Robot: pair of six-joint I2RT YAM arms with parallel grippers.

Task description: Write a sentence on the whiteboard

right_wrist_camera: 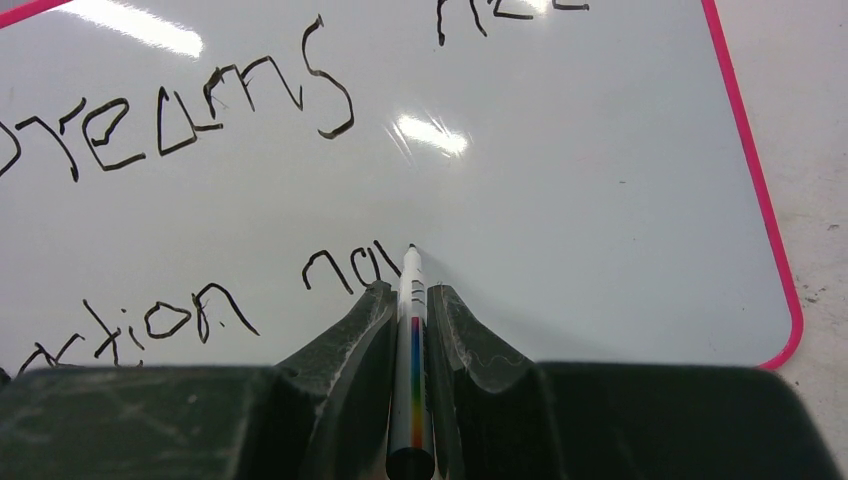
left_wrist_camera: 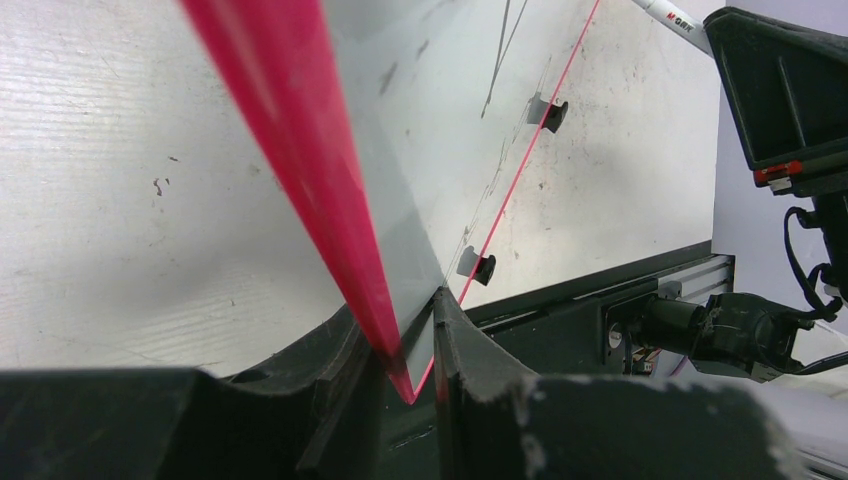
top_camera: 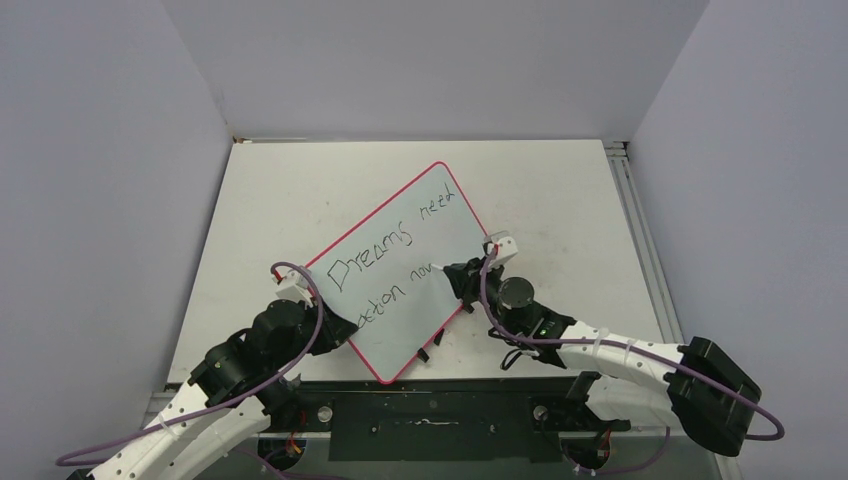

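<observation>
A whiteboard (top_camera: 410,330) lies slanted across the middle of the table (top_camera: 560,200), one corner close to the near edge. The left gripper (left_wrist_camera: 410,340) pinches its pink rim at the left side, jaws almost together. The right gripper (right_wrist_camera: 410,305) clamps one marker (right_wrist_camera: 412,270), whose tip touches the board at the end of the second row. The sentence (top_camera: 385,255) reads "Dreams need", then "action no" plus a partial letter.

Likely risks: the rim slips and the board shifts mid-stroke, or the right gripper smears fresh ink.

One board, one marker, two grippers, two rows, three black feet (left_wrist_camera: 545,112).

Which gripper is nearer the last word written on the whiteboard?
Right. The right gripper holds the marker tip at that word; the left gripper clamps the whiteboard rim at the row's start.
</observation>
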